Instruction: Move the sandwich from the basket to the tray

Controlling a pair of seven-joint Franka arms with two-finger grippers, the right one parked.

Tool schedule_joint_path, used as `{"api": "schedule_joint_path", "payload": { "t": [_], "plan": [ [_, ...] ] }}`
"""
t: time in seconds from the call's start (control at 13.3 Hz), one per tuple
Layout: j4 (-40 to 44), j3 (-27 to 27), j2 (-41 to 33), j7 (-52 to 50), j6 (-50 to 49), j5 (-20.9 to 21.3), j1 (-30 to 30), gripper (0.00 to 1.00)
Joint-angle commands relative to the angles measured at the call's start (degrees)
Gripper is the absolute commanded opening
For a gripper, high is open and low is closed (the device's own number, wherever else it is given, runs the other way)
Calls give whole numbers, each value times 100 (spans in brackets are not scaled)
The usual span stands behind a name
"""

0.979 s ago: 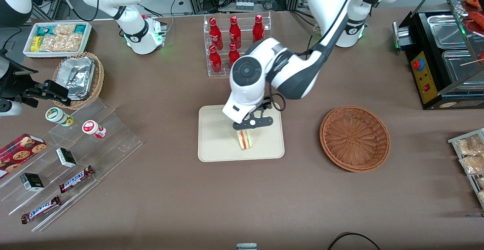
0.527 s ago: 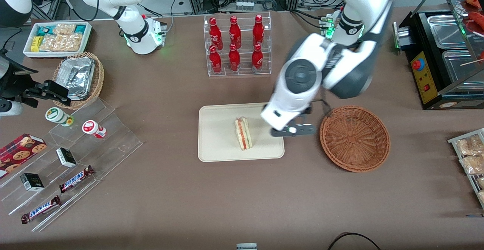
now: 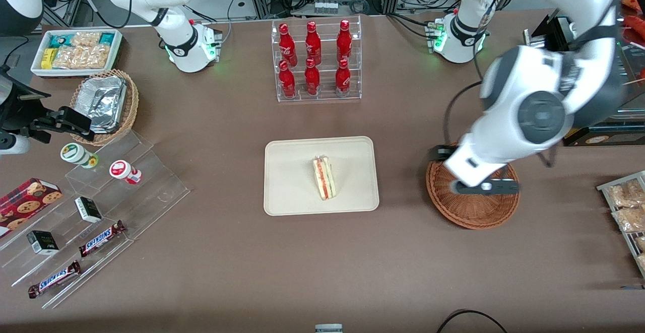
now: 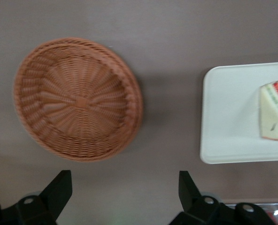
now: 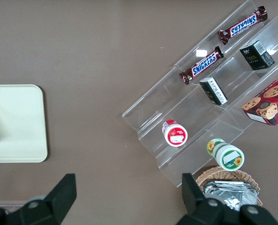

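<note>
My black two-finger gripper (image 4: 122, 199) hangs in the air with its fingers (image 4: 59, 190) spread wide and nothing between them. In the front view it (image 3: 484, 187) sits above the round, shallow, reddish-brown woven wicker basket (image 3: 472, 212), covering part of the basket's bowl. From my wrist camera the basket (image 4: 78, 99) shows its whole bowl, with nothing lying in it.

Toward the parked arm's end from the basket, well apart from it on the brown table (image 3: 322, 272), lies the flat cream-beige rectangular tray with rounded corners and a low rim (image 3: 287, 182). The small triangular sandwich of pale bread with red and light-green filling (image 3: 324, 177) rests on the tray, standing on one edge with its layers facing up, in the half of the tray nearer the basket. My wrist camera catches the tray's edge (image 4: 223, 117) and part of the sandwich (image 4: 275, 112) on it.

Farther from the front camera than the tray stands a clear acrylic rack holding six red bottles (image 3: 315, 58). Toward the parked arm's end of the table are a lighter tan wicker basket with silver foil trays (image 3: 105, 104), a white rectangular bin of snack packets (image 3: 76, 51), and a clear stepped display stand (image 3: 101, 212) carrying two small round tubs, small dark boxes and two Snickers bars (image 3: 103, 237).
</note>
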Motion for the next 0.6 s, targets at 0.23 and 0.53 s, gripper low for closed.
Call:
{"api": "schedule_joint_path", "payload": {
  "t": [0.23, 0.53],
  "plan": [
    [-836, -66, -1102, 1227, -310, 32, 844, 100],
    [-810, -58, -1480, 1588, -750, 41, 1091, 100]
  ]
}}
